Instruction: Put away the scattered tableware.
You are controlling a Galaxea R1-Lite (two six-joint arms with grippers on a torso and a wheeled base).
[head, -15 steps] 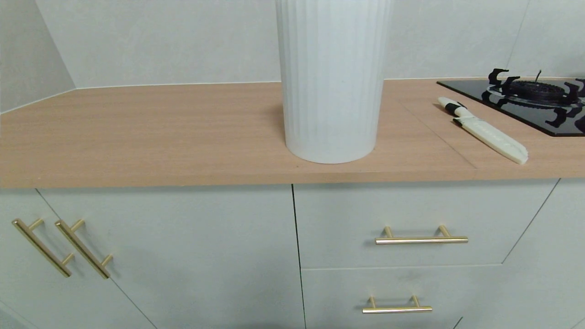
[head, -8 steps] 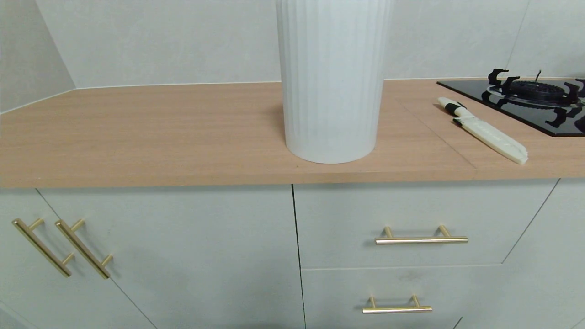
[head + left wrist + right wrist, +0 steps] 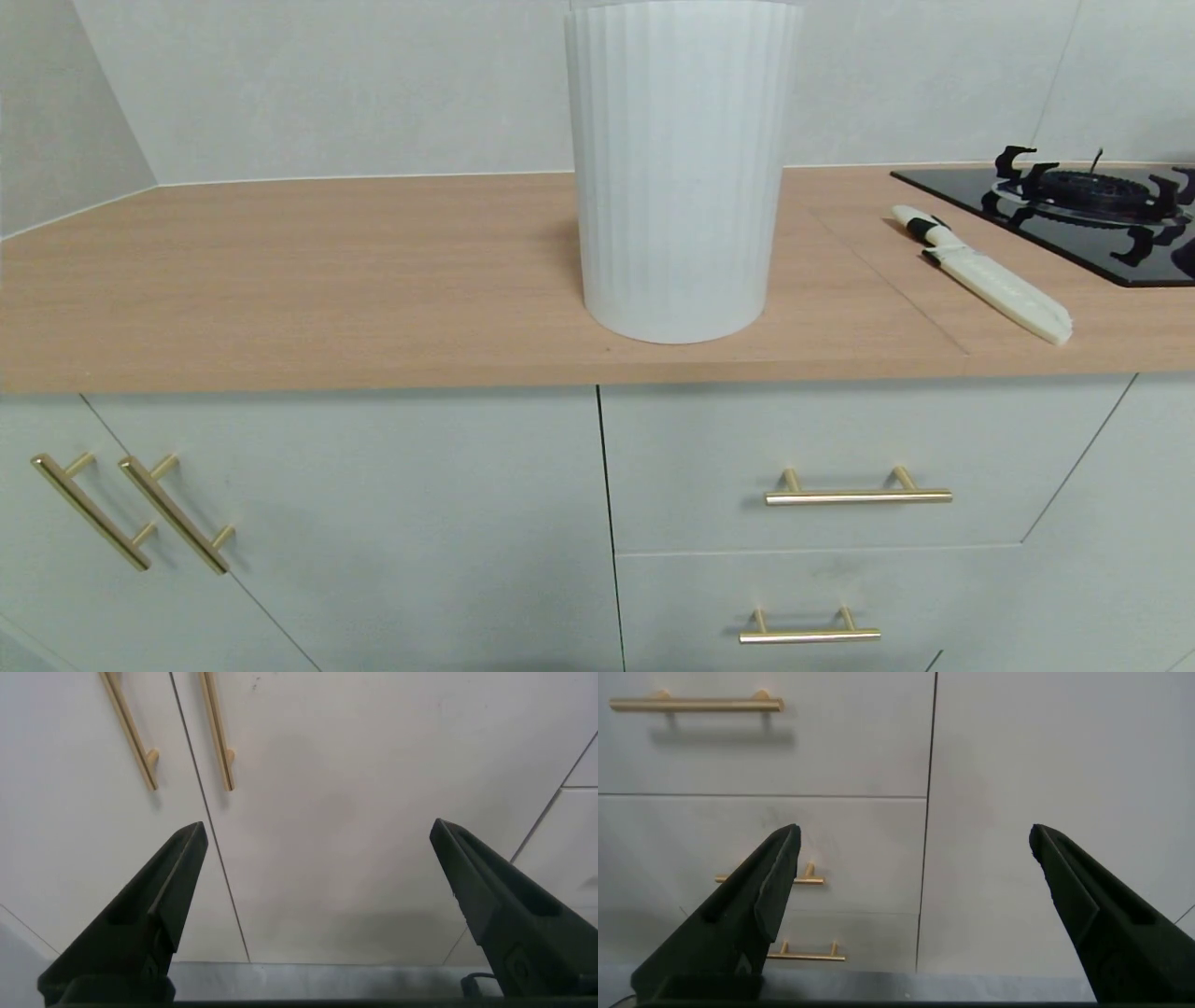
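Head camera is shifting; the things themselves are not moving.

The whole head view is sliding slightly downward: the countertop (image 3: 280,280) edge, the white ribbed container (image 3: 677,177), the knife (image 3: 980,275), the hob (image 3: 1083,215) and the drawer handles (image 3: 859,497) are all sitting a little lower in the picture than a second ago. The container's top rim is just coming into sight at the upper edge, and the knife and hob are drifting a touch toward the robot's left.

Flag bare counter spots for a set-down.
Widest free patch: countertop from the left wall corner to the white ribbed container. Narrower strip between container and knife. Crowded on the right, where the knife lies beside the cooktop.
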